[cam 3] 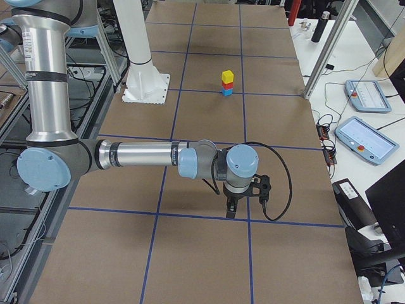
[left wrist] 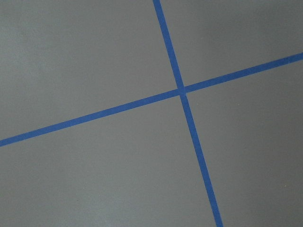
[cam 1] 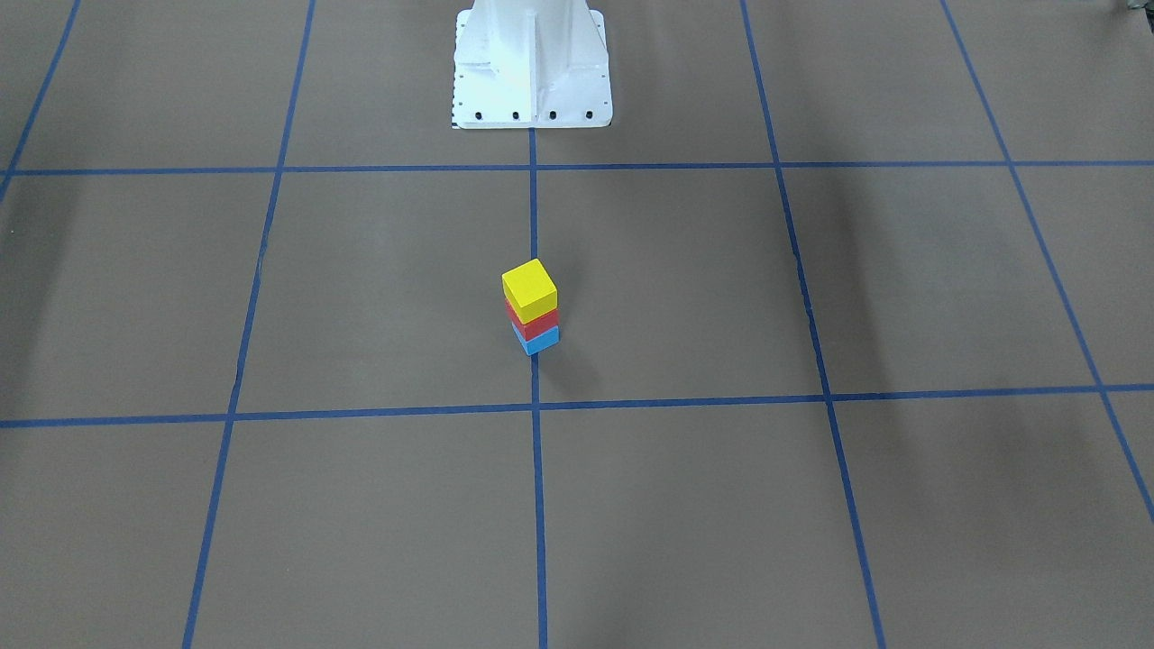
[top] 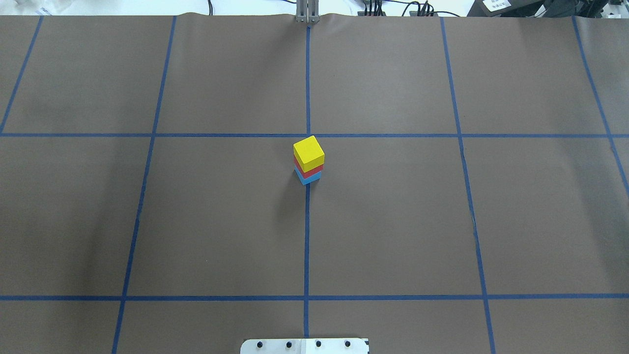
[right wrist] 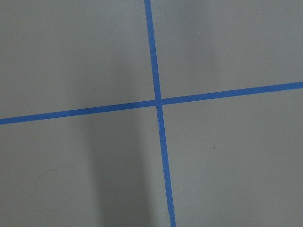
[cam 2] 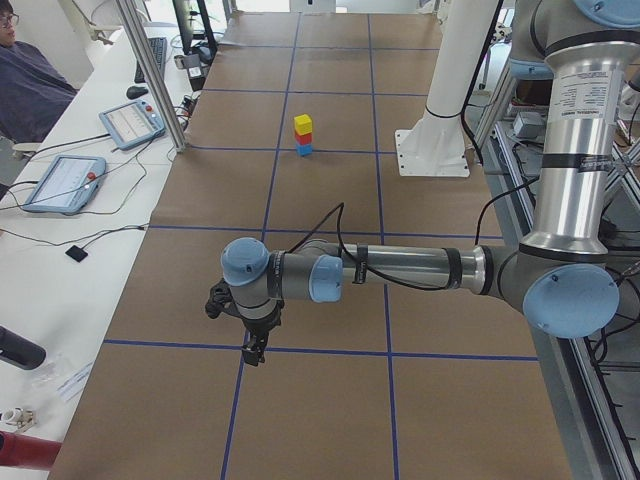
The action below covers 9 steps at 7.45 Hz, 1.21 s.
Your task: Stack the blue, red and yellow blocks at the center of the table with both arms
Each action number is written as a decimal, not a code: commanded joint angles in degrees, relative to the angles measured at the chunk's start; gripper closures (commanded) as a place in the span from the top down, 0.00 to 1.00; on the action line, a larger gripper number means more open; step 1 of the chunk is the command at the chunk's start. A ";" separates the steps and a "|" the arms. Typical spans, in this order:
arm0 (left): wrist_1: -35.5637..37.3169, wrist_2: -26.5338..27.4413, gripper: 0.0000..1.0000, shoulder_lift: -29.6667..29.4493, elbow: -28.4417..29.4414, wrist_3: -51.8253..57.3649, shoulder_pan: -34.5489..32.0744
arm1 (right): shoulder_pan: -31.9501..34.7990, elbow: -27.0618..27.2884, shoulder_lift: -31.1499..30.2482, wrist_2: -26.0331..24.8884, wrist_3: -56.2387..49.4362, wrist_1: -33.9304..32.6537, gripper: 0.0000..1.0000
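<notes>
On the table [top: 393, 221] the block stack [top: 309, 164] stands well apart from both arms' jaws, whose spread I cannot tell.

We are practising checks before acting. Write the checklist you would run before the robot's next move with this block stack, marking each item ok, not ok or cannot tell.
1. Order from bottom to top is blue block, red block, yellow block: ok.
2. Stack upright, nothing toppled: ok.
3. Stack sits on the centre tape line: ok.
4. Stack well clear of left gripper and right gripper: ok.
5. Jaws open or shut: cannot tell, since only the side views show them.
</notes>
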 commanded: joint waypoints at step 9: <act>0.00 0.00 1.00 0.41 0.01 -0.03 -0.09 | 0.00 -0.06 0.39 -0.30 -0.29 0.21 0.99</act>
